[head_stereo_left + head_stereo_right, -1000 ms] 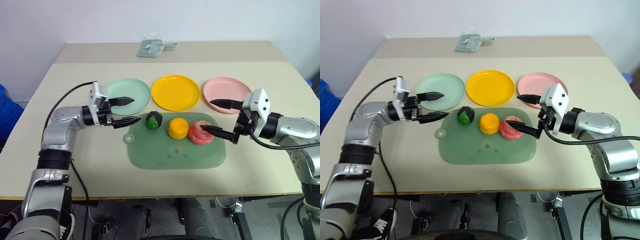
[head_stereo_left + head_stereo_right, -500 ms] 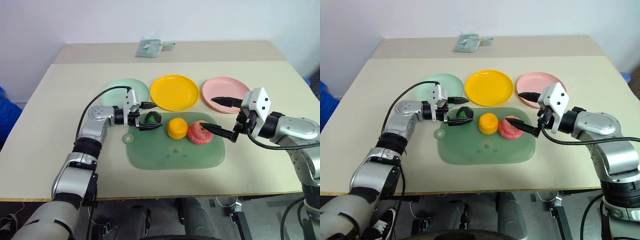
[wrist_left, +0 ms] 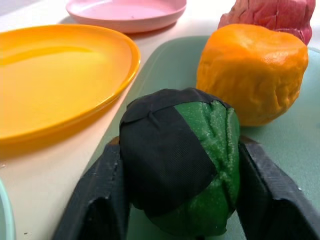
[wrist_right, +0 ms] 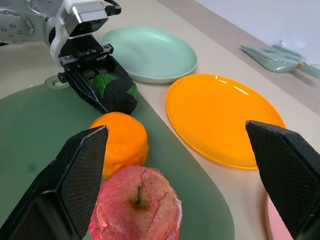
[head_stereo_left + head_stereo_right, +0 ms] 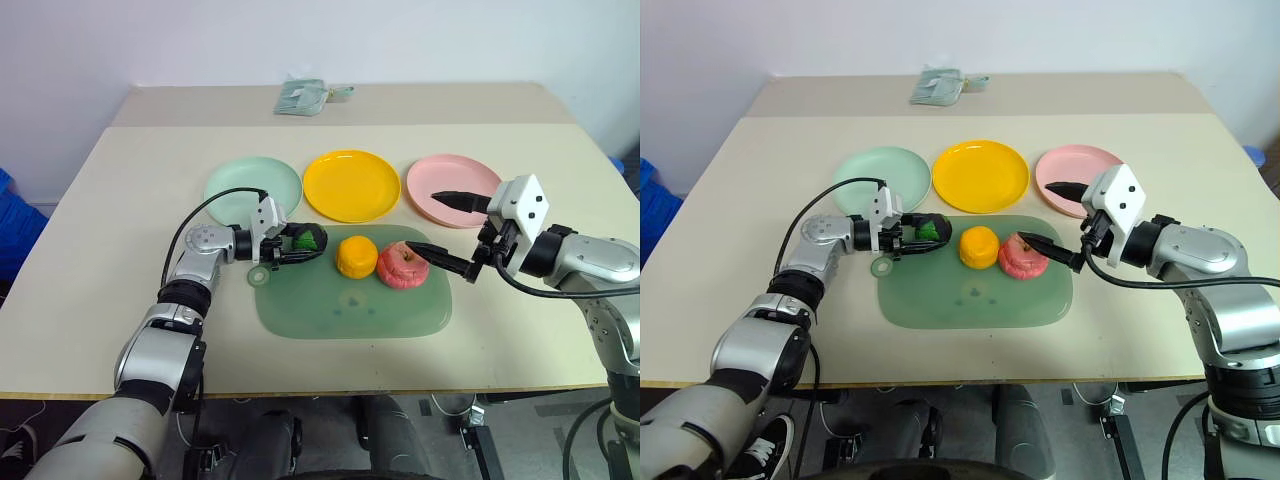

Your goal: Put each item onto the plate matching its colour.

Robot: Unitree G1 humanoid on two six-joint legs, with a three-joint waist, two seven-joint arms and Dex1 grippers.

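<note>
From the head views, the left pincer [image 5: 290, 243] is clamped across the dark green ball [image 5: 308, 238], which sits at the far-left edge of the green cutting mat [image 5: 350, 305], just short of the mint green plate [image 5: 252, 184]. The right pincer [image 5: 452, 231] stands wide open, one finger over the pink plate [image 5: 452, 187], the other just beside the pink-red apple [image 5: 401, 265]. The orange fruit [image 5: 356, 256] lies between ball and apple; the yellow plate [image 5: 351, 184] is empty. The beige tabletop [image 5: 120, 210] has free room all round, with a folded cloth [image 5: 303, 96] far back.

In the left wrist view, the ball looks light and faintly grainy with smooth black patches; I'd judge the grip across its widest part secure.

In the right wrist view, the apple's wrinkled skin suggests a soft toy, best pinched across its middle.
</note>
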